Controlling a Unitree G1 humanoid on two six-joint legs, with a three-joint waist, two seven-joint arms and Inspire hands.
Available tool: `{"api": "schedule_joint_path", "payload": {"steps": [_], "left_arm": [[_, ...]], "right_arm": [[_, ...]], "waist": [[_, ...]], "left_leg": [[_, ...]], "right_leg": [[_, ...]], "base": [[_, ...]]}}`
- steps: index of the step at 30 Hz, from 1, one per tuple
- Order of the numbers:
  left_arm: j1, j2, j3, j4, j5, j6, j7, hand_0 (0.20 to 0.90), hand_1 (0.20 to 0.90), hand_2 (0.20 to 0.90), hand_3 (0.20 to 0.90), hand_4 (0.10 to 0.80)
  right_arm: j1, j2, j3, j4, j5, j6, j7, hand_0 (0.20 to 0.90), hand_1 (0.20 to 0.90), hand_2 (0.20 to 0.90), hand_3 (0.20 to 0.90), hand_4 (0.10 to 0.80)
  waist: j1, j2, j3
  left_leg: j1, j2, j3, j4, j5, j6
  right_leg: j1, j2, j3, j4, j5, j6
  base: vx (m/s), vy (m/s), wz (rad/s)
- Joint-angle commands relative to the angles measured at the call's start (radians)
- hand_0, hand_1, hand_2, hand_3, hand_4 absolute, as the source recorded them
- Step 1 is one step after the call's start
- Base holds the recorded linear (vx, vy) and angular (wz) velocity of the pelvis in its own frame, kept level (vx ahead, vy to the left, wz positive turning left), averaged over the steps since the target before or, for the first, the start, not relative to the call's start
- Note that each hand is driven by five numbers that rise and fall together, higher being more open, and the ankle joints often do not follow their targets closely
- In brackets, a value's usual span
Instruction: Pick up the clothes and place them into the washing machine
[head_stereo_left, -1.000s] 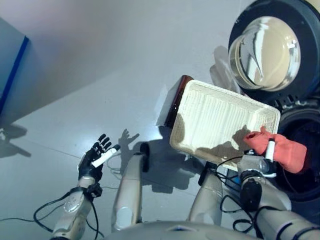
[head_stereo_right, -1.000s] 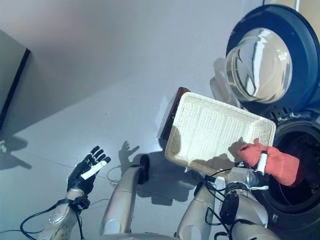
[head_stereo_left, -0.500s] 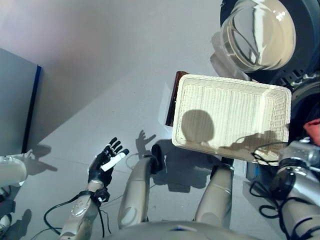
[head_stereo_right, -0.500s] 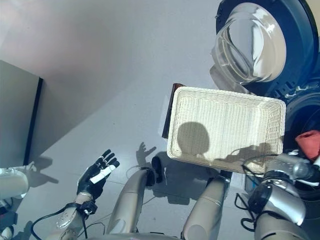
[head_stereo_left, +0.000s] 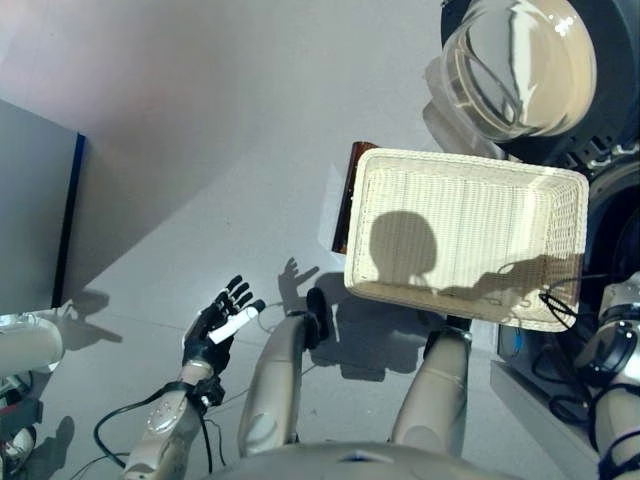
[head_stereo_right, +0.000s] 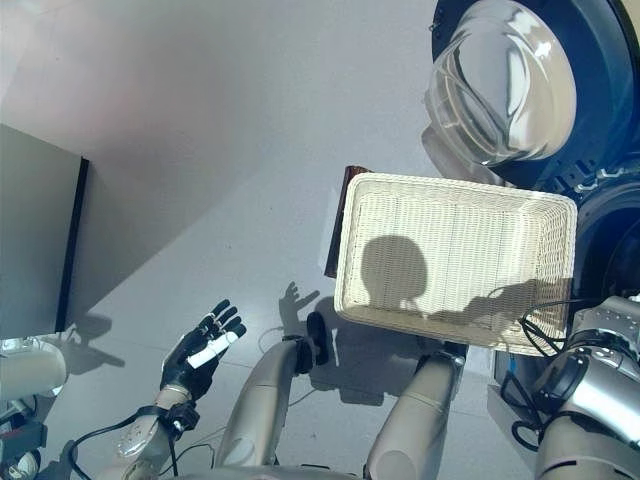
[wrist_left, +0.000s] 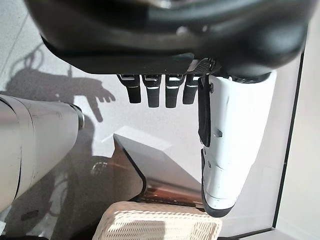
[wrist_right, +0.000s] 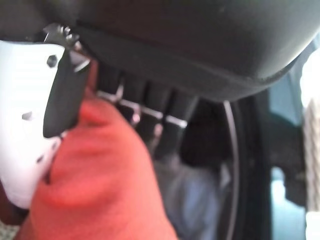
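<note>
In the right wrist view a red cloth (wrist_right: 100, 185) is pinched between the white-covered thumb and the curled fingers of my right hand (wrist_right: 200, 40). Just past them is the dark drum opening (wrist_right: 215, 125) of the washing machine, with a pale garment (wrist_right: 190, 195) lying inside. In the eye views only the right forearm shows, at the right edge by the washer's opening (head_stereo_left: 618, 225); the hand and cloth are out of frame. The round glass door (head_stereo_left: 515, 60) stands swung open. The white wicker basket (head_stereo_left: 460, 170) is empty. My left hand (head_stereo_left: 218, 325) hangs open at the lower left, over the floor.
A dark brown box (head_stereo_left: 350, 190) sticks out from under the basket's left side. A grey cabinet (head_stereo_left: 30, 210) with a blue edge stands at the far left. A white rounded object (head_stereo_left: 25, 345) lies below it.
My right hand has carried the red cloth to the right, out of the eye views and up to the washer's opening. The camera has shifted. The left hand stays idle.
</note>
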Motion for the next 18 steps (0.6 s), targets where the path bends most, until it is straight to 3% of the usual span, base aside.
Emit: {"api": "schedule_joint_path", "payload": {"steps": [1, 10, 18], "left_arm": [[0.031, 0.017, 0.067, -0.03, -0.017, -0.063, 0.011, 0.9, 0.9, 0.9, 0.9, 0.8], [0.043, 0.014, 0.072, -0.042, -0.035, -0.065, 0.005, 0.9, 0.9, 0.9, 0.9, 0.8], [0.036, -0.003, 0.092, -0.014, -0.05, -0.065, -0.003, 0.9, 0.9, 0.9, 0.9, 0.8]], "right_arm": [[0.039, -0.093, 0.064, -0.013, -0.029, -0.078, -0.014, 0.9, 0.9, 0.9, 0.9, 0.8], [0.047, -0.009, 0.05, -0.035, -0.005, -0.1, -0.011, 0.9, 0.9, 0.9, 0.9, 0.8], [0.151, 0.14, 0.038, -0.067, -0.014, -0.098, 0.023, 0.9, 0.9, 0.9, 0.9, 0.8]], "waist": [[-0.022, -0.003, -0.052], [-0.016, -0.016, -0.049], [-0.017, -0.061, -0.067]], "left_leg": [[0.052, 0.107, -0.106, -0.125, 0.074, -0.146], [0.046, 0.107, -0.112, -0.112, 0.074, -0.145], [0.108, 0.11, -0.115, -0.174, 0.096, -0.15]], "right_leg": [[-0.012, 0.007, 0.005, 0.047, 0.002, -0.028], [0.015, 0.006, -0.006, 0.038, 0.006, -0.028], [0.11, 0.014, -0.038, -0.039, 0.027, -0.025]], "base": [[0.0, 0.0, 0.0], [0.0, 0.0, 0.0], [0.051, -0.015, 0.0]]}}
